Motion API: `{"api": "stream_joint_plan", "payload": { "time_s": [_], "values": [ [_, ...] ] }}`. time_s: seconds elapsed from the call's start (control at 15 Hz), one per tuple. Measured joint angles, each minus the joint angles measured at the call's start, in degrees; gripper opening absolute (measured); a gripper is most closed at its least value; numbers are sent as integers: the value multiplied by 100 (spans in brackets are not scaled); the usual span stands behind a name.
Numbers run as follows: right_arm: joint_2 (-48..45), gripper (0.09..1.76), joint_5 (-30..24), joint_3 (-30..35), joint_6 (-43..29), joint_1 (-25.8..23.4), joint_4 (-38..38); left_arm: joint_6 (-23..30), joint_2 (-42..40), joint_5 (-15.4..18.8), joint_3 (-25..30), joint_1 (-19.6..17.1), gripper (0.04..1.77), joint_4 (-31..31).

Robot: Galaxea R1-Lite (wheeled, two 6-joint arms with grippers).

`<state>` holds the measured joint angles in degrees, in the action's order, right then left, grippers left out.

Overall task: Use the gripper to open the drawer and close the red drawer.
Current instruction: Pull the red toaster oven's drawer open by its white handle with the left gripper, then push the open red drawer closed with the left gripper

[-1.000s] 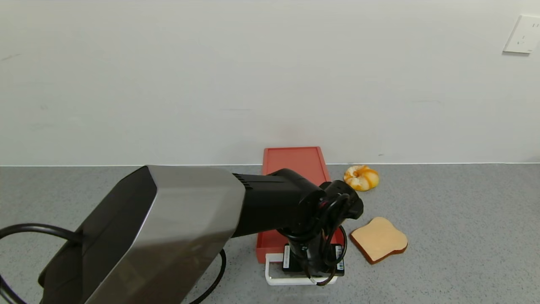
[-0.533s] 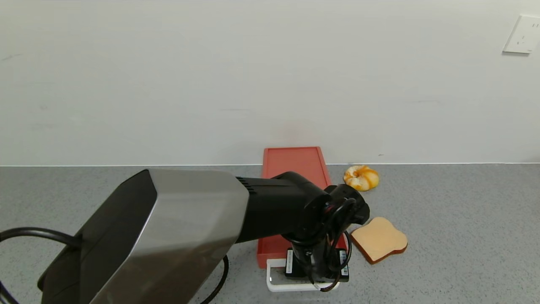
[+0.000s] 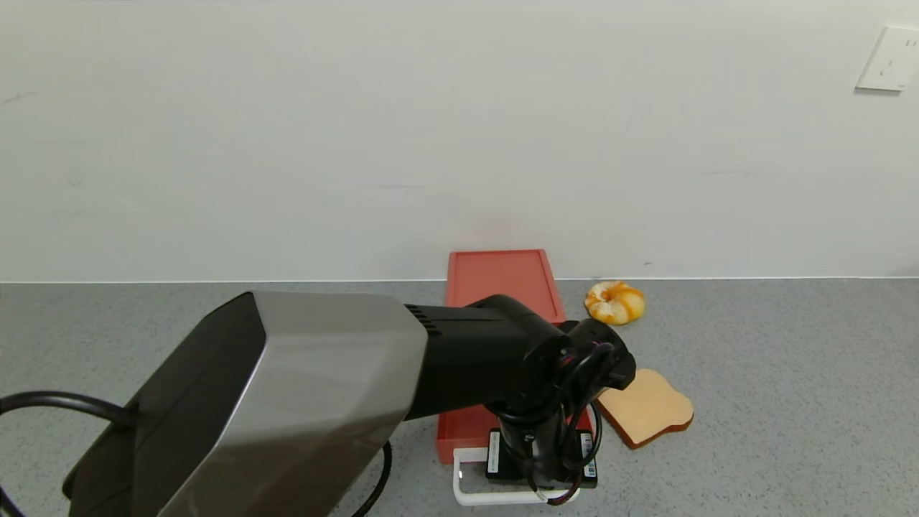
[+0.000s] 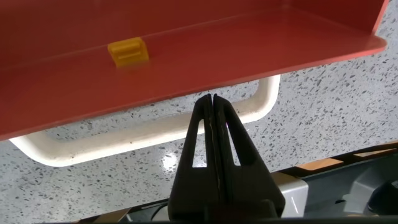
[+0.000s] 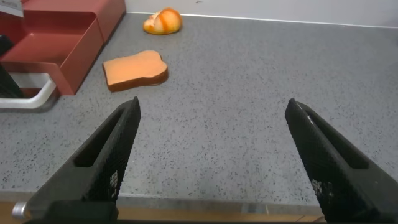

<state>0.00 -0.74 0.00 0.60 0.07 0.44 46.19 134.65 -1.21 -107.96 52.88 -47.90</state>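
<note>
left hand [image 4: 212,102]: fingers pressed together, hooked inside the white loop handle [image 4: 124,140], gripping nothing | red drawer [image 4: 186,56]: just ahead of that hand, slid partly out of its box [image 3: 502,276] | right hand [image 5: 211,155]: wide open above the desk [image 5: 249,124] | toast slice [image 5: 134,70], bun [image 5: 163,22]: beyond it

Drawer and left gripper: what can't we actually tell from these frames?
- Head view: the left gripper tips are hidden by its own wrist and cables.
- Left wrist view: the fingers are shut inside the white loop handle, but contact with it is unclear.
- Drawer: the frame edge crops its interior; only a small yellow piece shows.
- Right gripper: open, idle.
</note>
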Motion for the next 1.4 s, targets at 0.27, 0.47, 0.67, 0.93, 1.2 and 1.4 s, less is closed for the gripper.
{"api": "stream_joint_plan", "payload": {
  "time_s": [0.27, 0.47, 0.67, 0.93, 1.2, 1.4],
  "values": [
    [0, 171, 0, 0, 2, 0, 0, 22, -30, -6, -17, 63, 11, -11],
    [0, 171, 0, 0, -2, 0, 0, 9, -112, -9, -56, 59, 11, -12],
    [0, 171, 0, 0, 0, 0, 0, -20, -262, -20, -85, 28, 11, -80],
    [0, 171, -2, 0, 0, 0, -2, -396, -619, 9, -116, -7, 11, -375],
    [0, 171, -2, 0, 0, 0, 0, -1172, -1176, 28, -28, -104, 11, -414],
    [0, 171, -2, 0, -2, 0, 0, -1580, -1576, 105, 85, -283, 11, -395]
  ]
}}
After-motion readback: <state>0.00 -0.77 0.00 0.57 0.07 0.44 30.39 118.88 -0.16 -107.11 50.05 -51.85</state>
